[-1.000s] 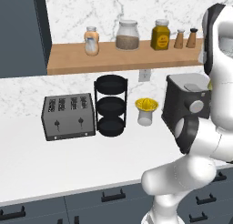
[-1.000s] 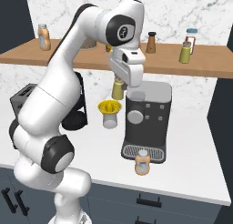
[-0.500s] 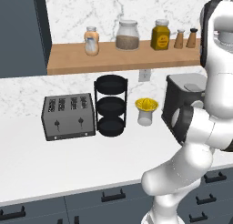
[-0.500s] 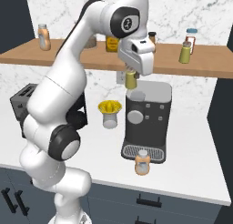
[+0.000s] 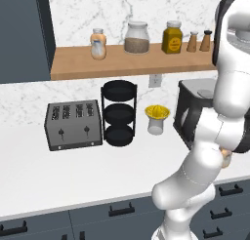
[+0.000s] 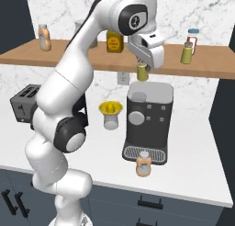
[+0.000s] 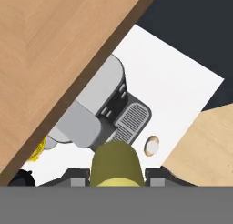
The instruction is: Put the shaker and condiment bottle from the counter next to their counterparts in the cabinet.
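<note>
My gripper [image 6: 142, 68] is shut on the yellow-green shaker [image 6: 142, 72], holding it in the air above the coffee machine, just in front of the cabinet shelf's [image 6: 206, 67] edge. In the hand view the shaker [image 7: 116, 166] sits between the fingertips. Its twin shaker [image 6: 186, 53] stands on the shelf to the right. The condiment bottle [image 6: 143, 164] stands on the white counter [image 6: 193, 165] in front of the coffee machine, and is seen from above as the condiment bottle [image 7: 152, 145]. Its twin bottle [image 5: 98, 44] is at the shelf's left end.
A black coffee machine [image 6: 148, 117] stands directly below the gripper, with a yellow juicer [image 6: 111, 114] to its left. A toaster [image 5: 73, 124] and black tiered rack [image 5: 118, 112] sit farther left. On the shelf are a glass jar [image 5: 136, 37], mustard jar [image 5: 172, 37] and wooden shakers [image 5: 200, 40].
The gripper has carried the shaker up and to the right, from beside the coffee machine's top to the level of the shelf edge.
</note>
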